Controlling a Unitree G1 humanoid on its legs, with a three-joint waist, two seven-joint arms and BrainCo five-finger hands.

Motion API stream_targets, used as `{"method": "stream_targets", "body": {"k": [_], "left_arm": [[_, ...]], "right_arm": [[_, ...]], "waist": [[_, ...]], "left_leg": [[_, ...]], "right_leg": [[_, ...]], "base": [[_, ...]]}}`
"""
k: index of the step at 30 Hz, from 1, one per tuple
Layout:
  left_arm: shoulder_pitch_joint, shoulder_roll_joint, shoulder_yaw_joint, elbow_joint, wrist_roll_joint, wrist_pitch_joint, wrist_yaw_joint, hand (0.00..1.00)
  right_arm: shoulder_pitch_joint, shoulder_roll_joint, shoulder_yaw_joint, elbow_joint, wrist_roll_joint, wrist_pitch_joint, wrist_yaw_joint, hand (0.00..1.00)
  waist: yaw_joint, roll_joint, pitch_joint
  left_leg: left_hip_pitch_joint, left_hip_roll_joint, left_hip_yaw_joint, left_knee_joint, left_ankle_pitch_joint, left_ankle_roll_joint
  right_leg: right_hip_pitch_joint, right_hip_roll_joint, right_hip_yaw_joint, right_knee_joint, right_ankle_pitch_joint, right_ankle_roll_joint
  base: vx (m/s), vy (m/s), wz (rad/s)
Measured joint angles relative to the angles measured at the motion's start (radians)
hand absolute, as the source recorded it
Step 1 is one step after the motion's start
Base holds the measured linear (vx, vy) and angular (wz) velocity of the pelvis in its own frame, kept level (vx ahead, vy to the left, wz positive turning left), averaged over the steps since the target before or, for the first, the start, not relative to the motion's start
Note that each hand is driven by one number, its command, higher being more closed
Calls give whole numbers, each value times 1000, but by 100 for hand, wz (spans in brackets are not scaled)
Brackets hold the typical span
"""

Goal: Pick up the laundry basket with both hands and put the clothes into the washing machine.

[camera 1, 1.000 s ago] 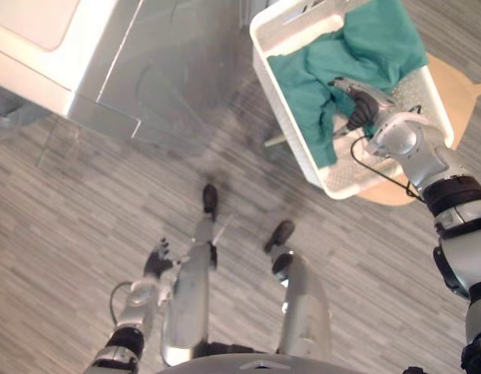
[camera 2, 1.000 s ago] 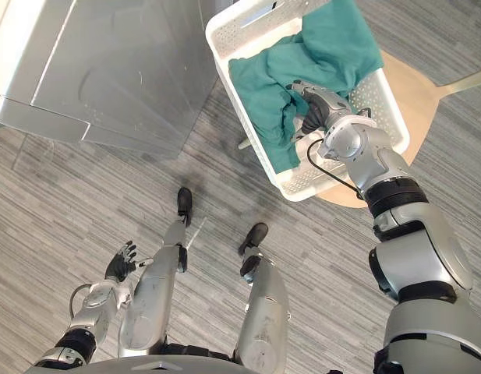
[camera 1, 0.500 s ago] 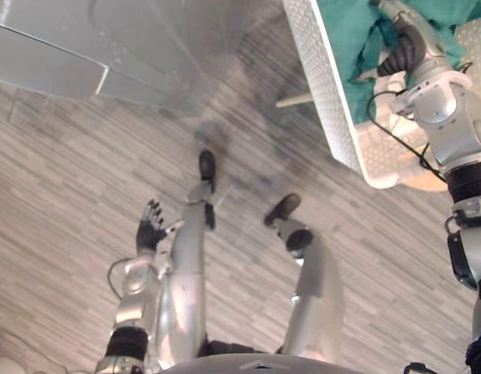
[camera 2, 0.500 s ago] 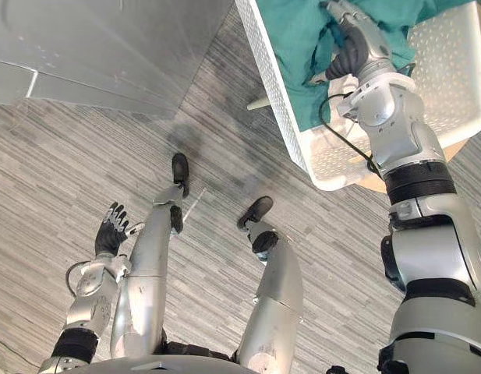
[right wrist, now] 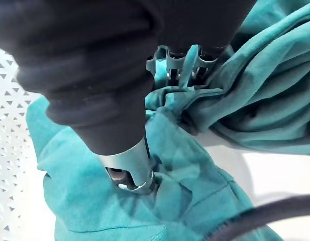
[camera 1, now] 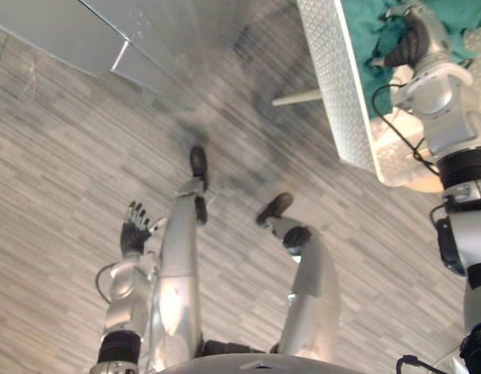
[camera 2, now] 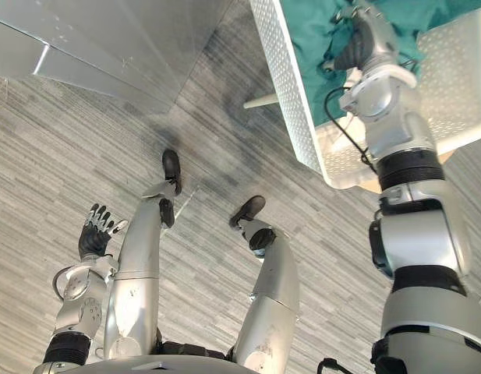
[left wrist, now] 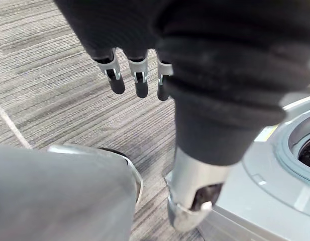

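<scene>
The white perforated laundry basket (camera 1: 334,78) stands at the upper right with teal clothes (camera 2: 310,47) in it. My right hand (camera 2: 357,39) reaches down into the basket onto the clothes. In the right wrist view its fingers (right wrist: 185,65) dig into the teal clothes (right wrist: 245,100), and a fold is bunched up between them and the thumb. My left hand (camera 1: 133,234) hangs open beside my left leg, away from the basket, its fingers (left wrist: 137,75) straight over the floor.
The basket rests on a round wooden stool (camera 1: 427,183). The grey washing machine (camera 1: 107,39) stands at the upper left; the rim of its round opening (left wrist: 295,145) shows in the left wrist view. Striped grey floor (camera 1: 68,171) lies between them.
The camera has tipped, so the basket now sits higher and further right in the picture. My right hand's fingers have curled into the teal clothes. My left hand stays open.
</scene>
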Motion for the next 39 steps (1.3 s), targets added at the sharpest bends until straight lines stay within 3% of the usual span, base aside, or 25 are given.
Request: {"method": "stream_targets", "body": {"k": [2, 4, 8, 15, 21, 27, 30, 32, 39], "left_arm": [[18, -1, 0, -1, -11, -2, 0, 0], [19, -6, 0, 3, -23, 1, 2, 0], [17, -10, 7, 22, -40, 8, 24, 0], [5, -20, 29, 72, -84, 21, 72, 0], [3, -20, 27, 106, -118, 23, 112, 0], [2, -15, 22, 126, -155, 23, 135, 0], [0, -14, 20, 127, -157, 23, 141, 0], [-7, -15, 18, 133, -167, 27, 154, 0], [-36, -14, 21, 184, -175, 30, 160, 0]], "right_arm": [[14, 41, -11, 24, 10, 10, 0, 100], [25, 81, -84, 54, 91, 22, -10, 100], [27, 145, -216, 121, 466, 28, -68, 100], [-3, 214, -276, 161, 929, 20, -136, 100], [-10, 291, -297, 191, 1194, -12, -186, 100], [-36, 413, -364, 173, 1458, -88, -226, 100], [-30, 493, -434, 66, 1552, -121, -237, 100], [2, 575, -502, -99, 1613, -174, -258, 100], [153, 759, -551, -563, 1631, -345, -272, 100]], "waist": [[-4, -21, -13], [-7, -25, -16], [-8, -25, -16], [-15, -26, -20], [-25, -26, -48], [-30, -26, -59], [-30, -25, -59], [-23, -25, -59], [-14, -25, -59]], "left_leg": [[18, 0, 6, -11, 0, 0], [29, 0, 5, -17, 1, -1], [51, -4, 10, -33, 9, 4], [89, -5, 29, -87, 42, 1], [89, -3, 28, -87, 42, -2], [90, 0, 26, -87, 40, -11], [91, 2, 27, -87, 40, -11], [93, 3, 27, -82, 40, -11], [123, 3, 24, -61, 15, -7]], "right_leg": [[13, 3, 2, -13, 4, 0], [30, 5, -6, -25, 7, -1], [48, 2, -7, -31, 9, 0], [52, 4, 0, -41, 15, -8], [52, 7, 0, -42, 16, -9], [52, 11, 1, -42, 17, -12], [51, 14, 3, -42, 18, -12], [52, 14, 4, -37, 16, -12], [87, 6, 4, -20, -4, -10]], "base": [[29, -46, 0], [24, -44, 5], [12, -41, 4], [-1, -74, -1], [1, -43, -1], [-1, -44, -1], [4, -45, -2], [15, -55, 0], [15, -55, 3]]}}
